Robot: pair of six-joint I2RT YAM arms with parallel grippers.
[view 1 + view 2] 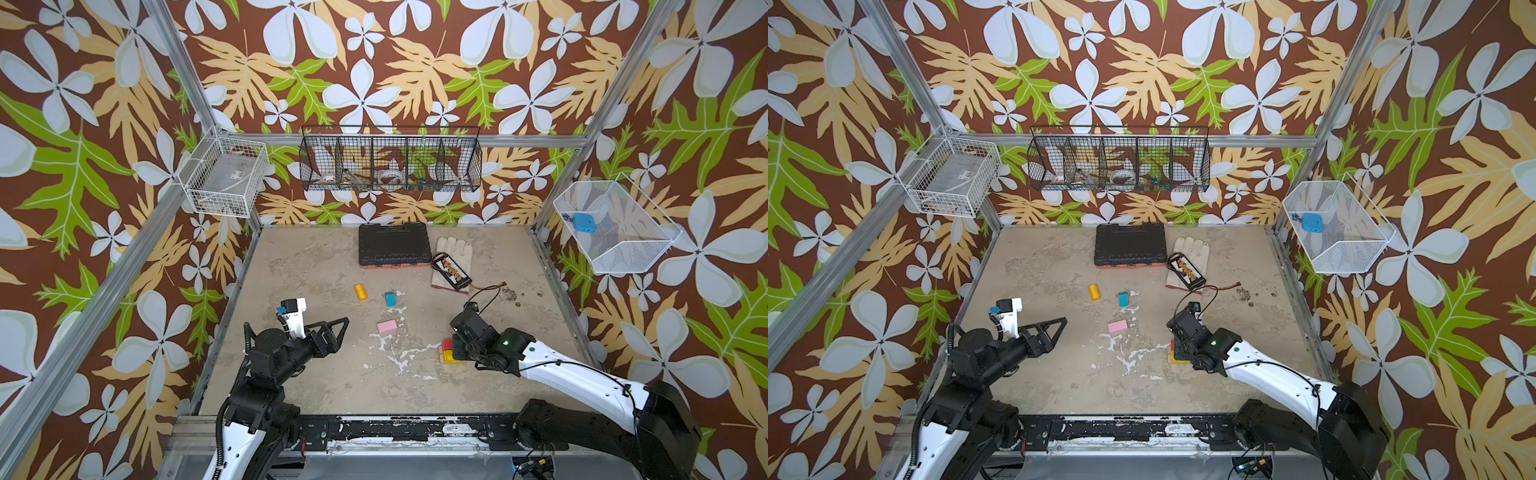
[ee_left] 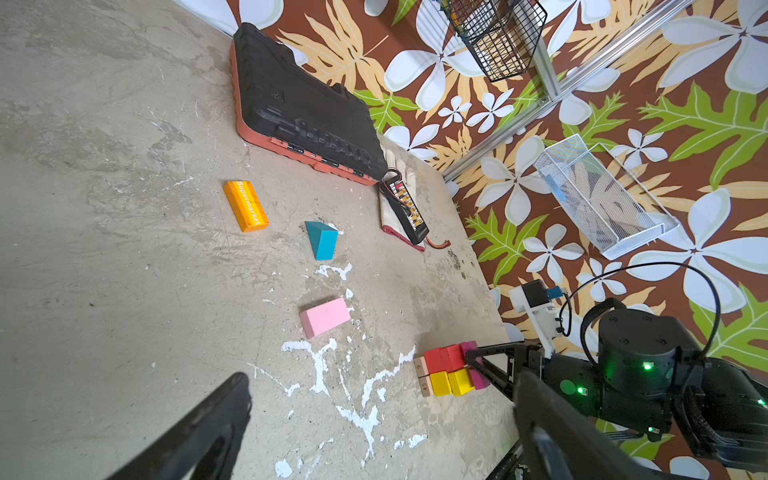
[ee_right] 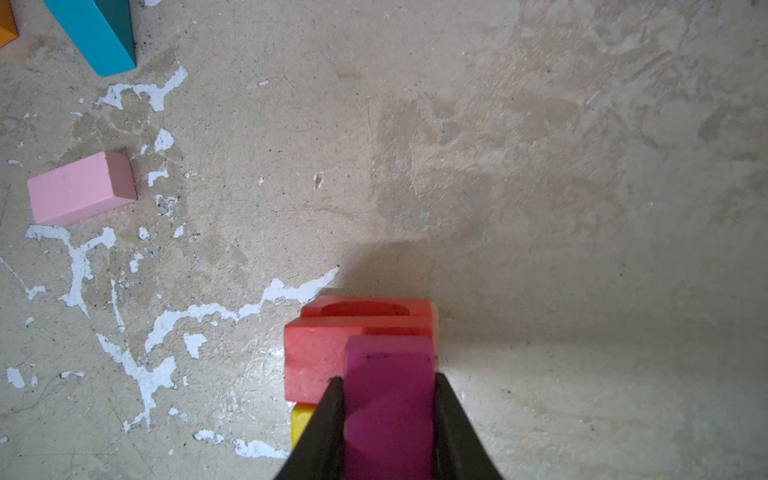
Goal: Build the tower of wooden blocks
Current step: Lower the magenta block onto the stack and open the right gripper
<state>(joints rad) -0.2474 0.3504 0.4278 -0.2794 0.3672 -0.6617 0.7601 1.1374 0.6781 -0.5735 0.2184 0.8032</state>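
- While the right tool (image 3: 386, 380) clamps the magenta block (image 3: 388, 419) at the wood block tower (image 2: 442, 365), that tower stands right of middle on the tabletop (image 1: 316, 386).
- Left tool (image 1: 343, 332) hangs spread wide, empty, well apart.

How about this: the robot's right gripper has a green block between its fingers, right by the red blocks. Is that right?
Not quite. The right gripper has a magenta block between its fingers, not a green one; the right wrist view shows it. It is right by the red blocks.

White-and-black arms (image 1: 582, 370), black triangular fingers (image 3: 461, 444)
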